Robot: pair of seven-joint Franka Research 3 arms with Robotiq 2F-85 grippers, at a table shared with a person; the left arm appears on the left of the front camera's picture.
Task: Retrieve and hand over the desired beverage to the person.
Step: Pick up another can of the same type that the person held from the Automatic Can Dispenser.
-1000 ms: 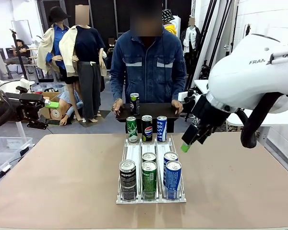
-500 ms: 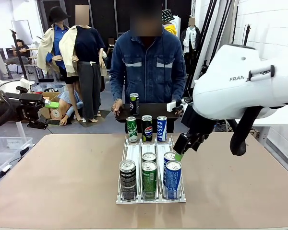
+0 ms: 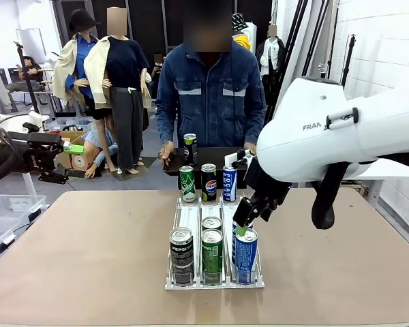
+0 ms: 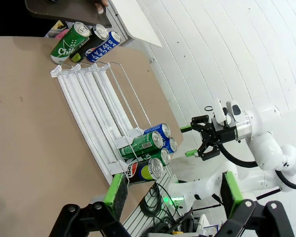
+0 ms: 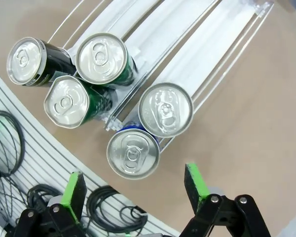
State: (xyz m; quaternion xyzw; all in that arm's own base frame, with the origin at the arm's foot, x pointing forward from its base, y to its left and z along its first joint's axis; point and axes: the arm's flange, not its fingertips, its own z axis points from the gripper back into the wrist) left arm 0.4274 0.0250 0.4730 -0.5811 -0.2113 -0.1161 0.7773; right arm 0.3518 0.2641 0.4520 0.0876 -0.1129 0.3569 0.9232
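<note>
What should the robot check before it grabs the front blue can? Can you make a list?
1. Right gripper open: ok, jaws wide apart.
2. Gripper lined up over the front blue can: ok, hovering just above it.
3. Can upright in the rack: ok.
4. Room for the pads beside it: cannot tell; the second blue can and a green can stand close.
5. Left gripper out of the way: ok, off past the table's left edge.
6. Person ready: ok, standing at the far side, hands low.

5 cans (image 3: 212, 253) in rack (image 3: 189, 214), 3 behind
</note>
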